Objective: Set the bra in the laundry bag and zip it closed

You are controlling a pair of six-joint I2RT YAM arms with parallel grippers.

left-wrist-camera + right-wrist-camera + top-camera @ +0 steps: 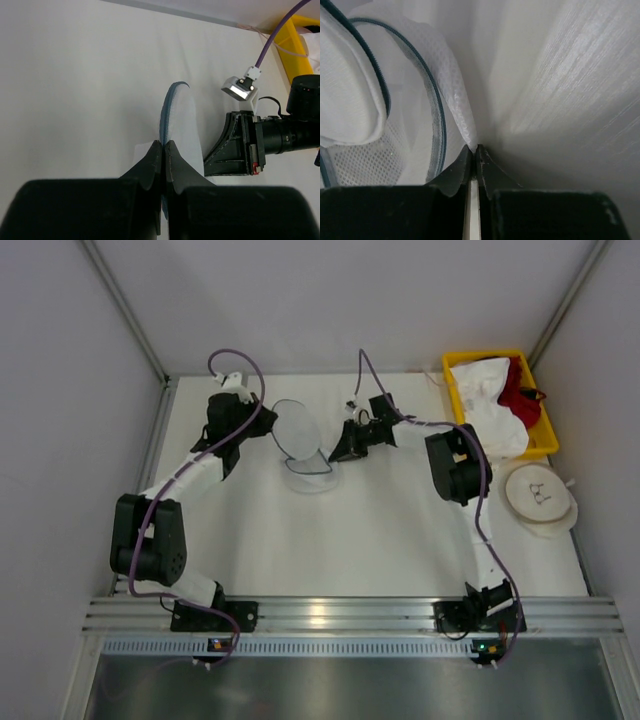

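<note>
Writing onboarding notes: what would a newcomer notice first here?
Both arms meet mid-table: the left gripper and right gripper each pinch the mesh bag, propping one round flap upright. The white bra lies in the yellow bin at the far right corner, beside a red garment.

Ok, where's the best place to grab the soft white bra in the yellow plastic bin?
Probably the padded fold of the soft white bra that spills over the near rim of the yellow plastic bin. Come down from above on the table side: no wall blocks that part, and the red garment lies farther back.
</note>
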